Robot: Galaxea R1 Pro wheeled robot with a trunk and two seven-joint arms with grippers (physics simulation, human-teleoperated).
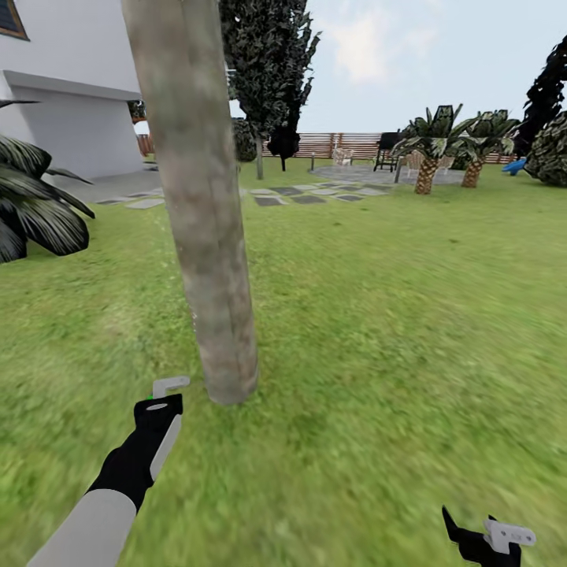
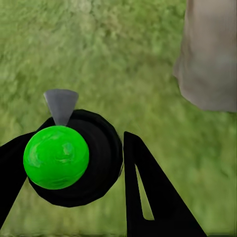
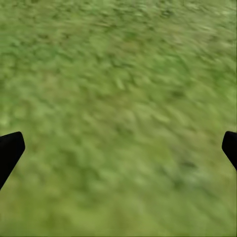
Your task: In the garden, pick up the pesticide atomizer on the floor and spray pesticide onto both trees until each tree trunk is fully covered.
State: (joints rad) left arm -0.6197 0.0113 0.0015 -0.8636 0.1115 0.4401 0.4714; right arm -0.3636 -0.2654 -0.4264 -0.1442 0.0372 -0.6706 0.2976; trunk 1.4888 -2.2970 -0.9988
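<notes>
Open grass lawn [image 1: 378, 331] spreads wide to our right of the tree trunk [image 1: 206, 236]. Our left claw [image 2: 74, 163] clamps the pesticide atomizer [image 2: 66, 158], green ball and grey nozzle showing, just beside the trunk's base. Our right claw [image 3: 118, 150] hangs wide above bare grass, holding nothing

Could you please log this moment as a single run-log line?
left hand: shut on atomizer | right hand: open, over grass | tree trunk: close ahead | spray: faint white droplets by trunk's left side
</notes>
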